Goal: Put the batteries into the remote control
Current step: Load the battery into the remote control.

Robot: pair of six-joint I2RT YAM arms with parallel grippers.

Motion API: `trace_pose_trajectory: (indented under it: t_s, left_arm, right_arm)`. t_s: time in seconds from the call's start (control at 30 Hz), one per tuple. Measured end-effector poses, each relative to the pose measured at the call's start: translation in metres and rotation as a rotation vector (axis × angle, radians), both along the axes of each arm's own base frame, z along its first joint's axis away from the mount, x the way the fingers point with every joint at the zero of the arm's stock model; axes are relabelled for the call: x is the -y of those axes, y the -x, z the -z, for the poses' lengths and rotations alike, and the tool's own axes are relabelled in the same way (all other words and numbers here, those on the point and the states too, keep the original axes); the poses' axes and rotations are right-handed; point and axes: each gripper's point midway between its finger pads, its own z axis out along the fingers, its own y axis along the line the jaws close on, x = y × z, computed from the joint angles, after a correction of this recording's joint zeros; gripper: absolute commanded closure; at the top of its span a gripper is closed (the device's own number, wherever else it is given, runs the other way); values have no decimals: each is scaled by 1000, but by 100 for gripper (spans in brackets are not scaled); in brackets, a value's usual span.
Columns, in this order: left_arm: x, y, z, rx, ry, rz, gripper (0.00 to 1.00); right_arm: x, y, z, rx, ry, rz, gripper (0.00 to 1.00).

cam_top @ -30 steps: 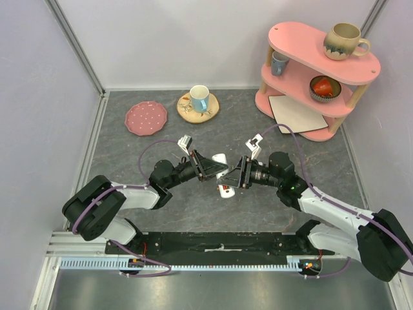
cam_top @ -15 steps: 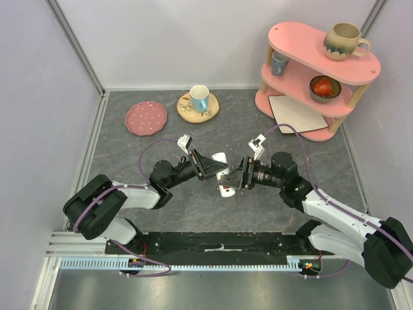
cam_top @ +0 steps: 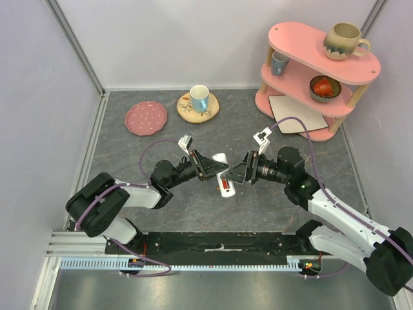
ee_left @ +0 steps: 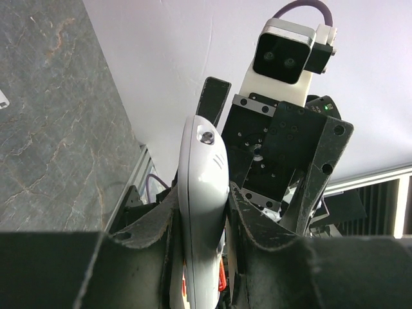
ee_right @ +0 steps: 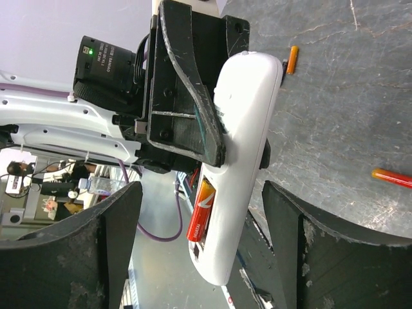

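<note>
Grey stone-patterned bench (cam_top: 129,161) fills the floor of your pale-walled cell, with a pink shelf (cam_top: 316,71) in the far right corner and a pink plate (cam_top: 146,118) far left.

Your left gripper (cam_top: 218,171) is clamped shut on the remote control (ee_right: 241,154), one finger pressed on each long side of the white body. You can see this in both wrist views. The remote sits between the two arms, near the middle of the bench, with its open rear recess turned towards your right arm. A red-orange battery (ee_right: 201,209) lies in that recess, towards the lower end.

Your right gripper (cam_top: 235,175) faces the remote with its fingers spread wide. They stand either side of the remote without touching it, and they hold nothing.

Two more batteries lie loose on the bench beyond the remote in the right wrist view. You have an orange battery (ee_right: 291,59) just beside the remote's tip and a red battery (ee_right: 391,176) further off.
</note>
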Motion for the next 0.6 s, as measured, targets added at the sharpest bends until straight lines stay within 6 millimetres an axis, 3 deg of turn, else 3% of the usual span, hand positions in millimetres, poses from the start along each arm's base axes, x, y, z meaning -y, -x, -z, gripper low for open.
trace_pose_trajectory:
  t_s: [0.2, 0.6]
  left_arm:
    - [-2, -3, 0, -6, 2, -7, 98]
    - [-3, -3, -4, -7, 11, -9, 98]
  right_arm:
    - [6, 1, -1, 15, 5, 2, 22]
    - [5, 15, 19, -31, -1, -62, 28]
